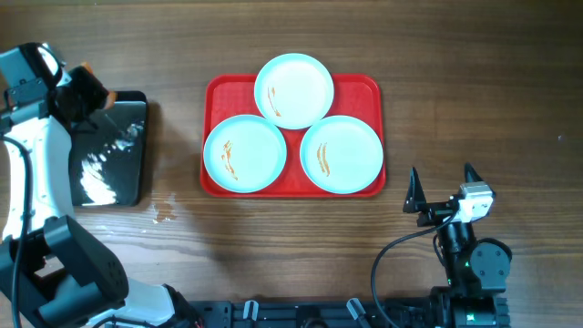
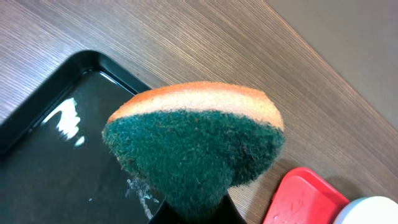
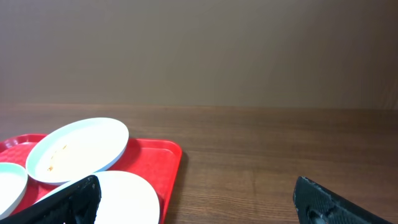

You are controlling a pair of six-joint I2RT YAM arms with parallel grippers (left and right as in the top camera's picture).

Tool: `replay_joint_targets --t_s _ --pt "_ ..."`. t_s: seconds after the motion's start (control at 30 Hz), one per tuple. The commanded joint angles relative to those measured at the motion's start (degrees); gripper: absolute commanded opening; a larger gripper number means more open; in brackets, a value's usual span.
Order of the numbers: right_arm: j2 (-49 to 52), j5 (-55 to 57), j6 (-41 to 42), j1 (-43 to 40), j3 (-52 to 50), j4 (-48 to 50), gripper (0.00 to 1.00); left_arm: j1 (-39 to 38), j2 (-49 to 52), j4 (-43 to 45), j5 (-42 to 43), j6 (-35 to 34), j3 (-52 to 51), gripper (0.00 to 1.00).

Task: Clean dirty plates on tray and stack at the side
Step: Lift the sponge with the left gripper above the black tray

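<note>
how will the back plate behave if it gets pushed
The back plate seems to lie flat beside the front plates, so it would likely slide. Its smooth surface looks slippery, and it appears rigid, not floppy.

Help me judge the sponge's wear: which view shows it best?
Left wrist: the sponge is large in mid-frame, green scouring face and orange layer sharp. Overhead shows only small orange bits by the black tray. Right wrist shows none of it.
</note>
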Motion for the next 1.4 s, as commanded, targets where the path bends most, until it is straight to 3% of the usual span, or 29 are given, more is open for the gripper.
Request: replay_joint_targets --t_s 0.0,0.3,0.53,0.73,0.87,1.2,1.37 --pt "-0.3 0.8 -0.7 -0.3 0.0 0.2 1.00 1.0 0.0 0.2 1.5 1.6 0.1 0.04" --pt "-0.3 0.8 -0.7 -0.3 0.0 0.2 1.00 1.0 0.0 0.3 1.8 1.4 0.1 0.04" --pt "-0.3 0.8 -0.7 -0.3 0.0 0.2 1.00 1.5 -3.6 1.2 6.7 1.4 0.2 0.04" --pt "-0.3 0.8 -0.7 -0.3 0.0 0.2 1.00 1.0 -0.8 1.3 -3.8 1.2 -3.0 0.04" --pt "-0.3 0.8 -0.7 -0.3 0.0 0.2 1.00 1.5 5.6 4.0 -3.5 -1.4 -5.3 0.04" --pt "-0.3 0.8 -0.7 -0.3 -0.1 0.2 1.00 2.3 -6.7 4.0 -0.5 -1.4 -1.3 0.04" --pt "-0.3 0.8 -0.7 -0.3 0.0 0.2 1.00 2.3 -1.3 5.0 -5.0 -1.4 -4.2 0.04"
